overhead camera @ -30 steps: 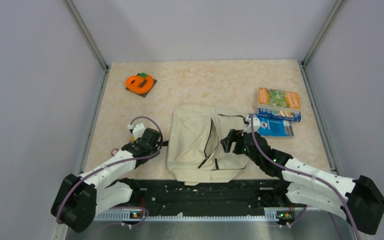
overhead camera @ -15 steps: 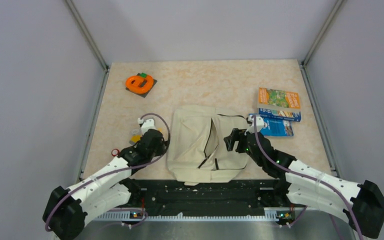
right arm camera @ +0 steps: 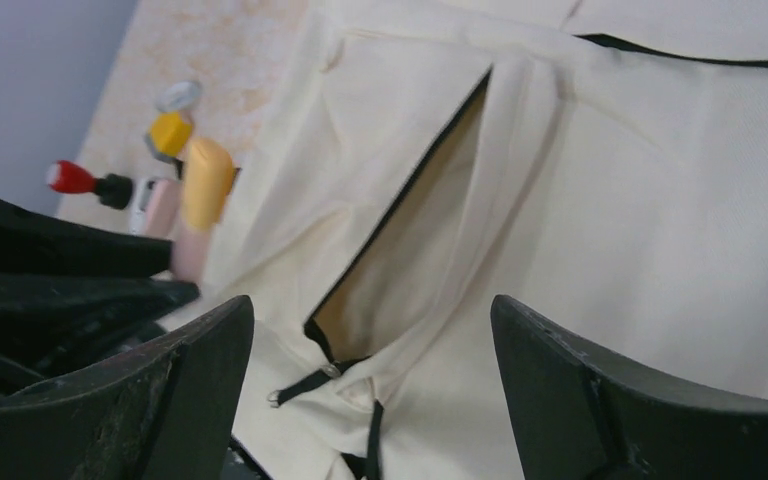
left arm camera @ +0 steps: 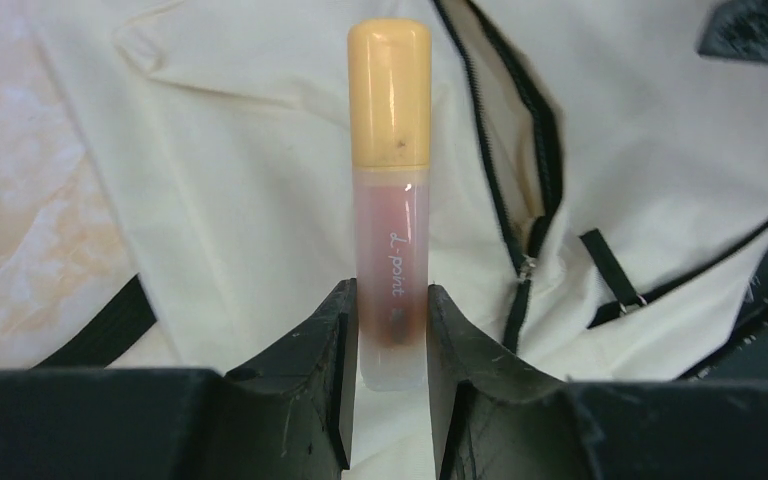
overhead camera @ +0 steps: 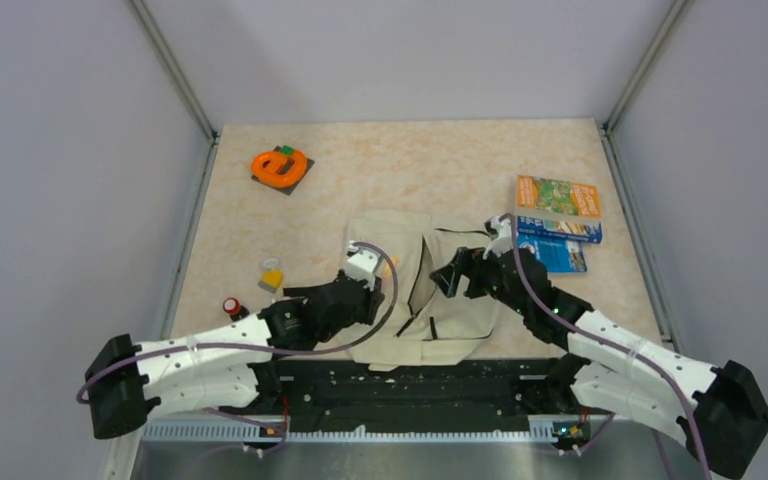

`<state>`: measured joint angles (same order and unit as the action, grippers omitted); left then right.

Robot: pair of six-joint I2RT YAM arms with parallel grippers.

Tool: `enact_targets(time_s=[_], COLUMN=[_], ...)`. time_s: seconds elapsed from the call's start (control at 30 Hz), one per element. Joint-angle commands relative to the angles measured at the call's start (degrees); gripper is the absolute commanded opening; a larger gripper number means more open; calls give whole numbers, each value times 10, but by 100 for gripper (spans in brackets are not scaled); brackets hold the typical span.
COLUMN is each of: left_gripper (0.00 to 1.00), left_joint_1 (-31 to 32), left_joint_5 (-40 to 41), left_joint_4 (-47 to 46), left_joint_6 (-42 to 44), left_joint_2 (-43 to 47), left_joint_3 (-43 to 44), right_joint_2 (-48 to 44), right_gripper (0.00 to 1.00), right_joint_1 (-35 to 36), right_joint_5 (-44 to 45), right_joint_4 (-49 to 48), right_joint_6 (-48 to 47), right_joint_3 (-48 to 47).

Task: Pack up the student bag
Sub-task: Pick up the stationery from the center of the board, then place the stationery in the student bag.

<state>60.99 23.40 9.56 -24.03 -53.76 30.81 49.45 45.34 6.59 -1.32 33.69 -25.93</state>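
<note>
Two grippers hang over the student bag (overhead camera: pixel 381 236), which lies flat on the counter (overhead camera: pixel 410 165) near the arms. The left gripper (left arm camera: pixel 392 300) is clamped on a yellow-capped lip gloss tube (left arm camera: pixel 391 190). The right gripper (right arm camera: pixel 370 315) is spread wide and empty above the bag's zipper opening (right arm camera: pixel 400 230).

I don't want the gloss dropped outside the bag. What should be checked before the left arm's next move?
1. Grip: yellow-capped translucent lip-gloss tube clamped in left gripper: ok.
2. Opening: zipper slit of cream fabric backpack gapes: ok.
3. Alignment: tube directly above slit: not ok, it sits to one side over closed fabric.
4. Support: right gripper holding slit wide: not ok, jaws open, gripping nothing.
5. Room inside the pocket: cannot tell.
</note>
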Motion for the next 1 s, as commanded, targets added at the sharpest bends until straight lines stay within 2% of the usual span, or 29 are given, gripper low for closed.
enact_targets(time_s=[0.0,0.2,0.43,0.7,0.83,0.9,0.97], left_gripper=[6,5,5,4,5,8,18], left_joint_1=[48,88,113,116,116,116,116], left_joint_5=[-22,-64,-67,-60,-57,-45,-28], left_joint_4=[-75,-127,-183,-201,-194,-186,-172], left_joint_6=[48,49,38,38,33,27,19], left_joint_2=[-33,-77,-110,-116,-116,-115,-115], left_joint_3=[45,62,61,62,64,64,69], right_joint_2=[13,57,73,65,58,53,47], right_gripper=[88,86,68,47,29,21,17], right_joint_1=[-56,-64,-64,-64,-64,-64,-64], right_joint_5=[-202,-322,-323,-305,-297,-290,-277], right_joint_4=[-63,-73,-59,-53,-55,-56,-53], right_joint_6=[28,20,17,18,23,24,24], right_joint_3=[-36,-67,-68,-63,-55,-51,-50])
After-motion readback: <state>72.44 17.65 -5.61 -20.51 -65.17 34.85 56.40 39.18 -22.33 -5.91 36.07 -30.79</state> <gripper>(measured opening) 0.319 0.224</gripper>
